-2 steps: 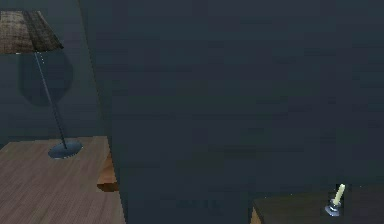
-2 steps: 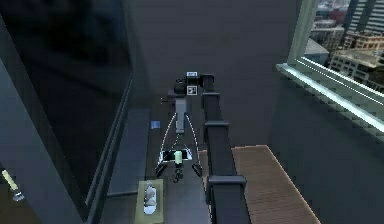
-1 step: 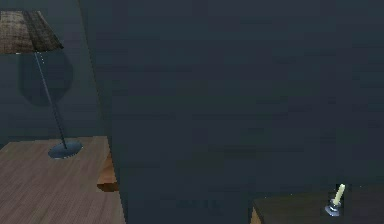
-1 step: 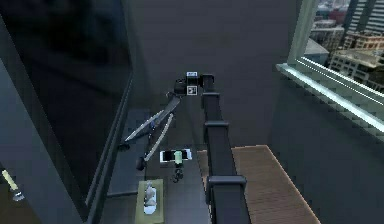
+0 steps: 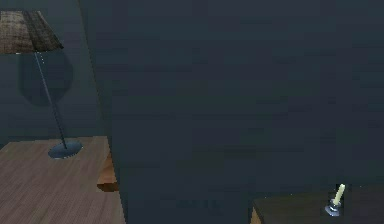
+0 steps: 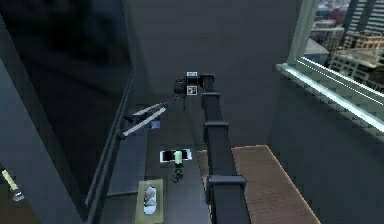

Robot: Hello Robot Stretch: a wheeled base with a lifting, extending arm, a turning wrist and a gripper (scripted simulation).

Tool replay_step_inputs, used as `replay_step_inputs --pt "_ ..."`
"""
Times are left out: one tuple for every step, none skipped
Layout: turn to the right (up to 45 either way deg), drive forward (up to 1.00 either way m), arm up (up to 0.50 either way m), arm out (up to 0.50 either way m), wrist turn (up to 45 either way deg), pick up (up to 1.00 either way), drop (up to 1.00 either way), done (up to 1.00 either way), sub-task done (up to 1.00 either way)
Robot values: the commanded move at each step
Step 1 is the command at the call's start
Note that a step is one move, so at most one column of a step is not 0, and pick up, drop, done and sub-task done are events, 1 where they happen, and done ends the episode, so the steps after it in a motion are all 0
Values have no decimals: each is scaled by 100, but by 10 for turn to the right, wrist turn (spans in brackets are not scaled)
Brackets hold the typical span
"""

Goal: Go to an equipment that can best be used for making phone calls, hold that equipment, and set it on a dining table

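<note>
In the arm side view, the arm (image 6: 222,150) reached up the picture along the right edge of a long dark tabletop (image 6: 172,130). The gripper (image 6: 186,82) stood at its far end, dark against a dark wall. I could not make out the fingers well, so I cannot tell if it held anything. A small flat light rectangle, which looked like the phone (image 6: 176,155), lay on the tabletop just left of the arm and well below the gripper. Farther up lay two grey bars (image 6: 145,115), and a pale thing (image 6: 150,197) sat lower down. A large dark screen (image 6: 70,90) stood at the left and a window (image 6: 345,40) at the right. In the forward view I saw a floor lamp (image 5: 47,95) on a wooden floor and a small candle (image 5: 337,203) at the lower right.
</note>
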Motion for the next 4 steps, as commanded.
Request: replay_step_inputs --pt "0 0 0 0 450 0 0 0 0" --pt "0 0 0 0 30 0 0 0 0" --pt "0 0 -30 0 0 0 0 0 0" --pt "0 0 0 0 0 100 0 0 0"
